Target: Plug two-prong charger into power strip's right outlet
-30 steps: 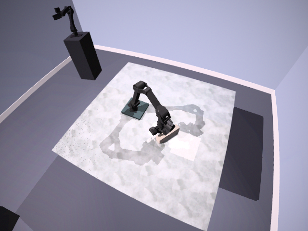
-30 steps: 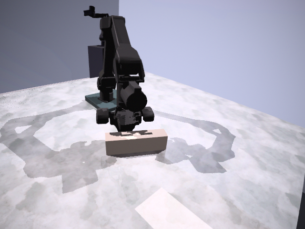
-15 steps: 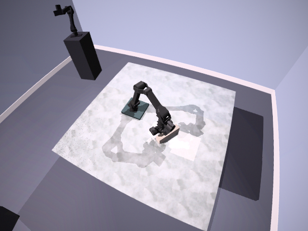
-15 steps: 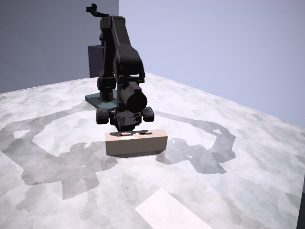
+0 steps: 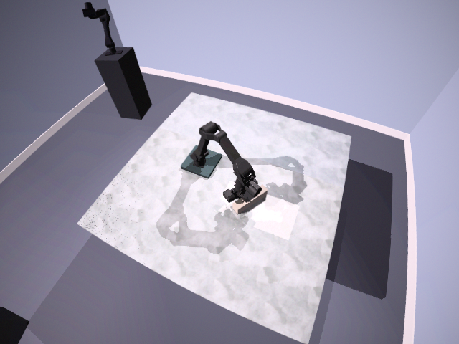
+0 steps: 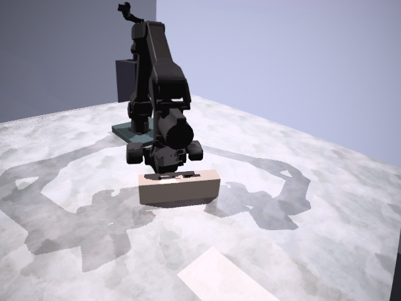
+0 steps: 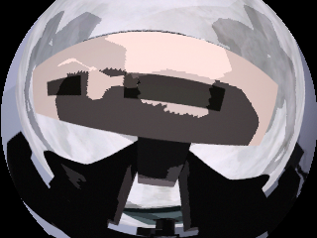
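Observation:
The power strip (image 5: 252,203) (image 6: 179,192) (image 7: 173,55) is a long pinkish block on the marbled table top. Its top face shows a dark slot at the left and a wide dark band with darker ends toward the right in the wrist view, partly under shadow. My gripper (image 5: 242,200) (image 6: 166,168) (image 7: 160,146) is shut on the black charger (image 7: 163,154), low over the strip's arm-side edge. In the wrist view the charger's far end overlaps that edge. The prongs cannot be seen, and whether charger and strip touch cannot be told. In the top and exterior views the charger is hard to tell from the dark fingers.
A teal base plate (image 5: 209,170) (image 6: 120,132) carries my arm. A bright white square (image 5: 276,220) (image 6: 223,275) lies on the table top beyond the strip. A black pedestal (image 5: 124,87) (image 6: 125,81) with another arm stands beyond the table. Arm shadows fall on both sides.

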Robot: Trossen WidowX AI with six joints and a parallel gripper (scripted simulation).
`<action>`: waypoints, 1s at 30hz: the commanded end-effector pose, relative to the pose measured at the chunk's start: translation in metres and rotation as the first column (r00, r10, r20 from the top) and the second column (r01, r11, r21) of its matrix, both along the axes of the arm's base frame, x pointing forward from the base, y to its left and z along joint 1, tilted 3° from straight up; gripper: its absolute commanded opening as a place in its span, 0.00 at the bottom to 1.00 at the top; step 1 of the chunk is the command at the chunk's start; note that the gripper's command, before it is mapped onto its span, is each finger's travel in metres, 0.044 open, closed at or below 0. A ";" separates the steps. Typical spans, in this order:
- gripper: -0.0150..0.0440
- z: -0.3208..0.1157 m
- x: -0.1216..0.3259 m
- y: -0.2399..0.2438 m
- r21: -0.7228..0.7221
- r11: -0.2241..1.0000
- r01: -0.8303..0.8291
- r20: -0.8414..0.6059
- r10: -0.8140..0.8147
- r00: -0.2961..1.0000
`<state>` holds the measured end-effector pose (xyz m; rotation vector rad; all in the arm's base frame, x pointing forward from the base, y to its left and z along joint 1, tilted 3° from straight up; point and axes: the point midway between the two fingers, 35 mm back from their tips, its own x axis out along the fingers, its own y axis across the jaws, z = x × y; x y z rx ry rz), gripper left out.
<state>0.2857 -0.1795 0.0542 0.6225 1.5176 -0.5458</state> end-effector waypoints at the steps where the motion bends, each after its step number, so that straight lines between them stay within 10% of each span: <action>1: 0.25 0.001 0.008 -0.007 -0.020 1.000 -0.002 0.022 0.002 1.000; 30: 0.25 -0.001 0.011 -0.009 -0.020 1.000 -0.002 0.022 0.002 1.000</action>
